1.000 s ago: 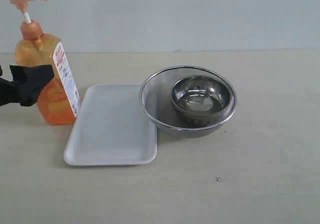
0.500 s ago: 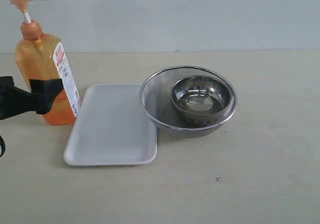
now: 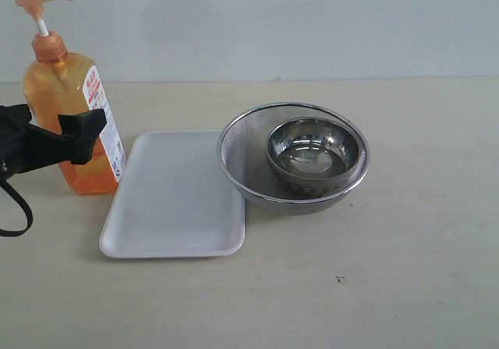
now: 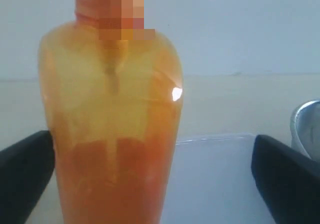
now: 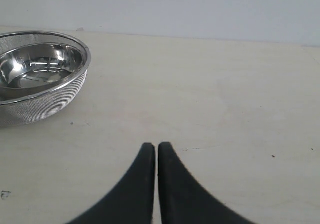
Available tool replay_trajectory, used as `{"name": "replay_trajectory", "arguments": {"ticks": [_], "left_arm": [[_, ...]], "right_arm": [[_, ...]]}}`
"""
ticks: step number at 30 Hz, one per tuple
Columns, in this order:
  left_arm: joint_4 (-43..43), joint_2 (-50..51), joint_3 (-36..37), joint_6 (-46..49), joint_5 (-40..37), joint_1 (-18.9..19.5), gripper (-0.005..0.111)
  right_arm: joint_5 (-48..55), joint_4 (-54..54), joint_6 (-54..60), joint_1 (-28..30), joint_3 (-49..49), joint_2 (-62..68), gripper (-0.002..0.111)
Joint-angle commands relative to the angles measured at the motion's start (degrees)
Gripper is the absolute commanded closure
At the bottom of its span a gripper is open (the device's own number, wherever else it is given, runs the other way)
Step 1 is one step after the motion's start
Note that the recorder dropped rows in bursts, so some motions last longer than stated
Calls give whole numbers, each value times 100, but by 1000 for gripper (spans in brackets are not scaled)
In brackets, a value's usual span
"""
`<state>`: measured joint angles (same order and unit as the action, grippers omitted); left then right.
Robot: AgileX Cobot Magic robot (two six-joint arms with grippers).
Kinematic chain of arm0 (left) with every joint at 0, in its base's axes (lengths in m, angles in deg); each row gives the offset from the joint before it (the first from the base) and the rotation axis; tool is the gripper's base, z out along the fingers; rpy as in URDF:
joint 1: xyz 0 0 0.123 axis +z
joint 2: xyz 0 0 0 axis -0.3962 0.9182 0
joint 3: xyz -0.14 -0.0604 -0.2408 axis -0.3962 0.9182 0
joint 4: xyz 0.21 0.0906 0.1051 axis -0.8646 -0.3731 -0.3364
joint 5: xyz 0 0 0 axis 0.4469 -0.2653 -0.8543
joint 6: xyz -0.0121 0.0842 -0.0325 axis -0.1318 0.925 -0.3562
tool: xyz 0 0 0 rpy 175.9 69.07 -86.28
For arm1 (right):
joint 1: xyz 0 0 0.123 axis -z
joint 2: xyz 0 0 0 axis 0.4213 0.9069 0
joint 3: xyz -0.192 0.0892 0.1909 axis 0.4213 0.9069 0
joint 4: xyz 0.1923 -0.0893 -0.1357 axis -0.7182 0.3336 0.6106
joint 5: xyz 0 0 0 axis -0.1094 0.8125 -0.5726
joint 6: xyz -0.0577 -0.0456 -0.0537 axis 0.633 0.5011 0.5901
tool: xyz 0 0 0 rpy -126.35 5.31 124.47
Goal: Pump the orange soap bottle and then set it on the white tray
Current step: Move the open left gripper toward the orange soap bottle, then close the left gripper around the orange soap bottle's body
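The orange soap bottle (image 3: 66,92) stands upright at the far left of the table, its orange pump head (image 3: 43,5) raised on the white stem. My left gripper (image 3: 78,135) is open at the bottle's lower body, one black finger in front of it. In the left wrist view the bottle (image 4: 110,134) fills the space between the wide-apart fingers (image 4: 25,174), closer to one of them; I cannot tell whether it touches. The white tray (image 3: 175,201) lies flat just right of the bottle. My right gripper (image 5: 157,146) is shut on nothing above bare table and is out of the exterior view.
A round steel mesh strainer (image 3: 242,142) with a steel bowl (image 3: 312,150) inside sits against the tray's right side. The right wrist view shows the strainer (image 5: 45,99) well away from that gripper. A pale wall rises behind the table.
My left gripper has moved right along the bottle's front, from in front of its left half to farther across its body. The bottle, tray and strainer have not moved.
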<state>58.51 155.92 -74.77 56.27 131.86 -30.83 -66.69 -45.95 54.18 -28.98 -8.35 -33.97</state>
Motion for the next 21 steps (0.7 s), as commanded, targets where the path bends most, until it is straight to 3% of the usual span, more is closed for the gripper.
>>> {"name": "replay_trajectory", "arguments": {"ticks": [1,10,21], "left_arm": [[41,204,-231,41,114,-51,-4],[186,233,-306,369,-159,-51,-4],[661,233,-316,624,67,-51,-4]], "right_arm": [[-23,12,16,35,-3,-29,108],[-23,12,16,35,-3,-29,108],[-23,2,16,35,-3,-29,108]]}}
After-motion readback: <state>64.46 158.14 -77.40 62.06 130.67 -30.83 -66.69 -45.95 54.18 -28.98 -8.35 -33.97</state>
